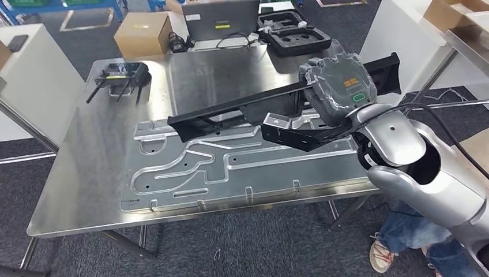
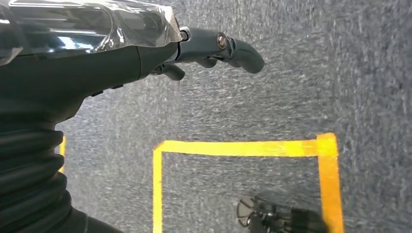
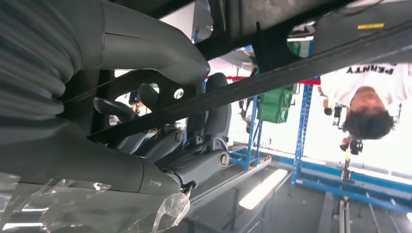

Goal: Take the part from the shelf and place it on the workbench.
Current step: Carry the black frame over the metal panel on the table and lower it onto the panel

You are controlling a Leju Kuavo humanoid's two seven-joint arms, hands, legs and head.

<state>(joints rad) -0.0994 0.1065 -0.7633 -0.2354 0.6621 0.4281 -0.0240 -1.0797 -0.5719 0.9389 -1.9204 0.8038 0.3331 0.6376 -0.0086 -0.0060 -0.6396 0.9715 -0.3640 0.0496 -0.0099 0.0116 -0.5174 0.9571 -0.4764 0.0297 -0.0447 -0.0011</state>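
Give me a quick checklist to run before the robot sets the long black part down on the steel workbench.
1. Grip: right hand holds the black part, fingers wrapped around a bar: ok.
2. Part over the workbench: ok.
3. Landing spot: the metal plate with raised channels lies under the part: not ok for a flat rest.
4. Black device with antennas stands aside from the part: ok.
5. Left hand hangs over the floor, holding nothing: ok.
6. Height above the bench: cannot tell.

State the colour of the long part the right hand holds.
Black; the long part in the right hand shows best in the head view.
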